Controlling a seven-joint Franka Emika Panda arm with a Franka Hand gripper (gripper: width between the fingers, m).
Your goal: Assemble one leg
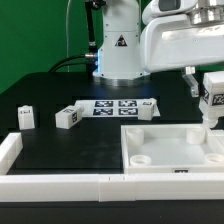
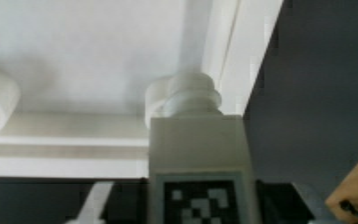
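You have a matte black desk (image 1: 50,140), bordered along its front edge by a blocky white plastic rail (image 1: 60,185). The arm (image 1: 180,40), smooth, white and rounded, reaches in from the back and bends down near the desk's edge at the exterior view's right, with the wrist pointing downward. Its gripper (image 1: 207,93) is pinching the leg (image 1: 214,100) between its two fingers. The leg hangs upright, clear of the desk. It is a stubby white plastic post with a square-sided body, and a black-and-white square tag faces the exterior camera. In the wrist view its narrower, rounded end (image 2: 183,95) sits over the round socket at one corner of the panel (image 1: 165,150); you cannot tell whether the two touch. The panel is a smooth, flat white square with a raised rim and a round socket (image 1: 141,158) at each corner, and it lies by the desk's front corner at the exterior view's right. A loose leg (image 1: 25,117) lies near the edge at the exterior view's left. A second loose leg (image 1: 67,118) lies just beside the marker board (image 1: 120,107), toward the back.
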